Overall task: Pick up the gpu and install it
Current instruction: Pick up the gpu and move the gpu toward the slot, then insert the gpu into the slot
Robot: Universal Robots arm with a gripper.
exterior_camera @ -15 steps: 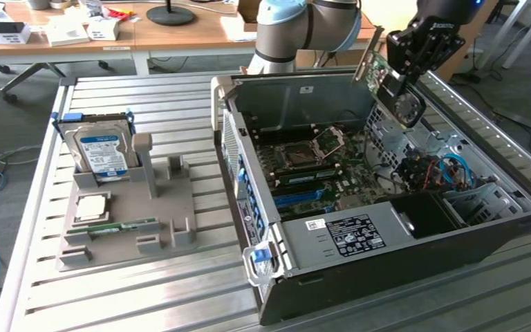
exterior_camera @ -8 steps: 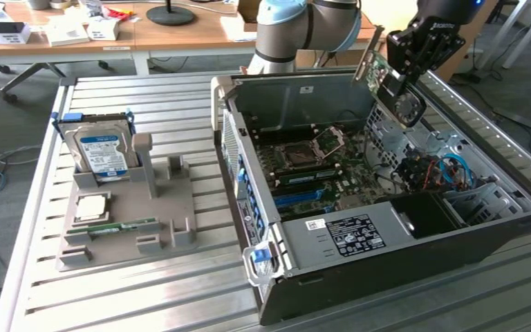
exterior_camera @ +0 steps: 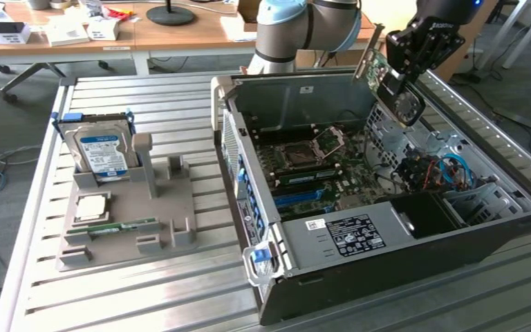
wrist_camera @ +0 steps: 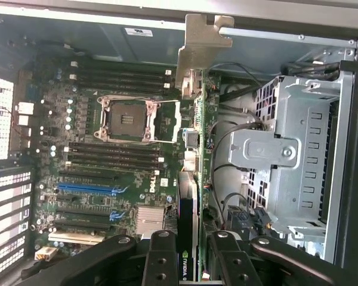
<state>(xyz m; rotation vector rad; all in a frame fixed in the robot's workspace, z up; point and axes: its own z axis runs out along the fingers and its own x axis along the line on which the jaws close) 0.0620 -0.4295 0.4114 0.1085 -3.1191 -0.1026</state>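
My gripper hangs above the far corner of the open computer case, at the exterior view's right. It is shut on the gpu, which tilts down from the fingers with its green board edge and round fan showing. In the wrist view the gpu is edge-on between my two black fingers, and its silvery bracket is at the end away from my gripper. Below the card lies the motherboard with its blue slot and bare processor socket.
A grey parts holder stands on the slatted table at the exterior view's left, with a blue-labelled hard drive, a processor and a memory stick. A metal drive cage and cables fill the case beside the board.
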